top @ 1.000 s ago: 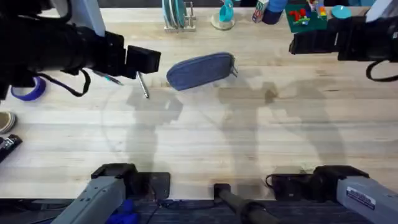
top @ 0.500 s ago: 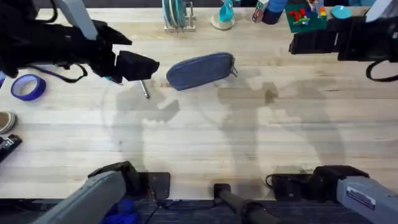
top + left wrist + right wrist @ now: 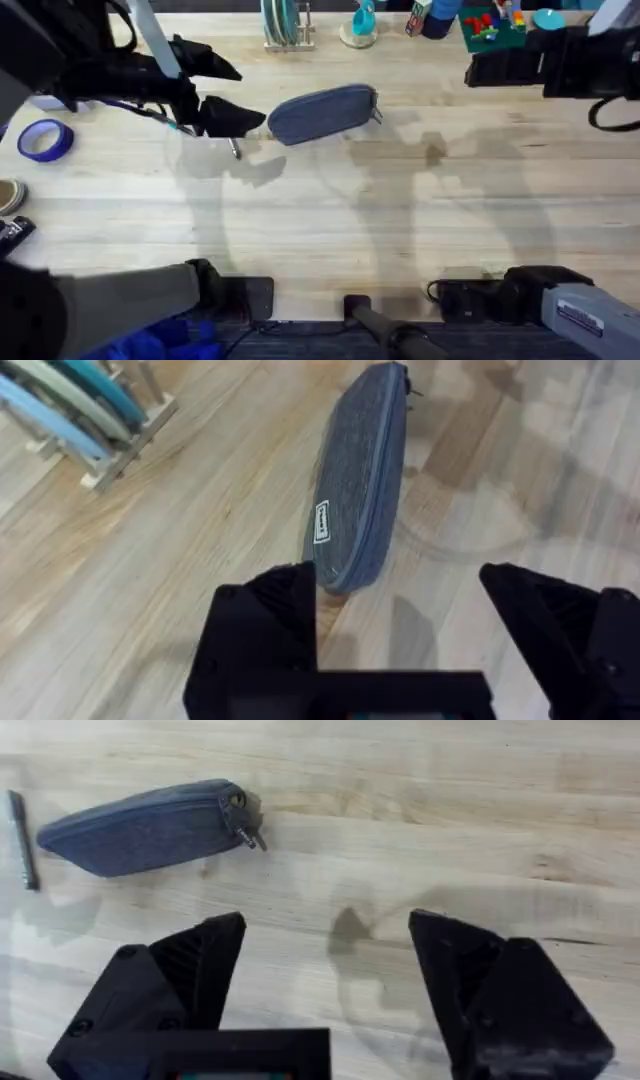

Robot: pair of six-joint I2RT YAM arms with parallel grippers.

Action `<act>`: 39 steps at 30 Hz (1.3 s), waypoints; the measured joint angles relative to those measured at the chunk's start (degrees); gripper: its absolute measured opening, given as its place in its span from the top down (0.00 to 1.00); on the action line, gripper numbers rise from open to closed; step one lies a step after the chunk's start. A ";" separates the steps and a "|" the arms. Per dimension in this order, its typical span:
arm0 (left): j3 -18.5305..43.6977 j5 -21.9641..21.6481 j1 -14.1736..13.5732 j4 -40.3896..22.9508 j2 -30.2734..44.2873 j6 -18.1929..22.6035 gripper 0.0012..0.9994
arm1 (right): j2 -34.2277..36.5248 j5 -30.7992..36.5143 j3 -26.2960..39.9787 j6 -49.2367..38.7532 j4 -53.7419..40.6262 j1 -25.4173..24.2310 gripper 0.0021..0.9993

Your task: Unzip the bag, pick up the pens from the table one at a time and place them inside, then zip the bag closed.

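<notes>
Blue-grey pencil pouch (image 3: 322, 113) lies zipped on the desk (image 3: 400, 220), a pen (image 3: 235, 150) just beside its end. Left gripper (image 3: 232, 95), jaws apart, hovers there; closing carelessly could shove the pouch. Right gripper (image 3: 325, 970) waits, jaws apart too.

The bag (image 3: 323, 113) lies on the table (image 3: 400, 220), a pen (image 3: 236, 150) just left of it

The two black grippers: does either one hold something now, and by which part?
Nothing is held. The left gripper is open just short of the near end of the blue-grey fabric pouch. The right gripper is open over bare wooden table.
</notes>
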 joint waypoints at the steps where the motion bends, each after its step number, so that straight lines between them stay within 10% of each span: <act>1: 0.00 0.37 0.00 0.00 0.96 1.37 0.01 | 0.00 0.00 0.00 0.00 0.00 0.00 0.00; 15: 0.09 4.73 0.00 4.27 17.04 14.47 0.01 | -0.01 0.00 0.00 0.01 0.00 0.00 0.00; 39: 0.20 11.47 -1.82 10.71 22.37 16.39 0.01 | 0.00 0.00 0.00 0.02 -0.04 0.00 0.00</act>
